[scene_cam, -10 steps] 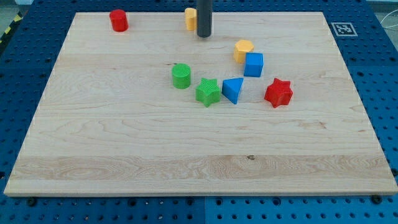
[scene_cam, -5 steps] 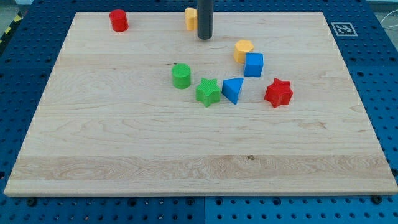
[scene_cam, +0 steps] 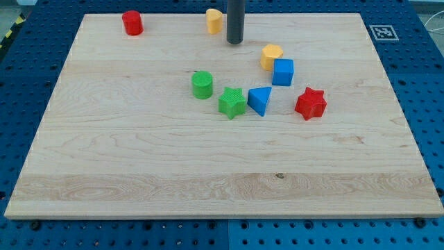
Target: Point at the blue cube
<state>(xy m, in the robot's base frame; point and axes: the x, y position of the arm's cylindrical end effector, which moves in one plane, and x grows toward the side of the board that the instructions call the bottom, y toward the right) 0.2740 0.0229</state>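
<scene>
The blue cube (scene_cam: 282, 72) sits right of the board's centre, touching a yellow block (scene_cam: 271, 55) at its upper left. My tip (scene_cam: 234, 42) is near the view's top, up and to the left of the blue cube, with a clear gap between them. It stands just right of another yellow block (scene_cam: 214, 21). A blue triangular block (scene_cam: 260, 100) lies below and left of the cube.
A green cylinder (scene_cam: 202, 85) and a green star (scene_cam: 232, 103) lie left of the blue triangular block. A red star (scene_cam: 310, 103) lies below right of the cube. A red cylinder (scene_cam: 132, 23) stands at the top left. The wooden board (scene_cam: 139, 160) ends near the top.
My tip has slid a little to the right, away from the top yellow block and toward the blue cube. No block has moved.
</scene>
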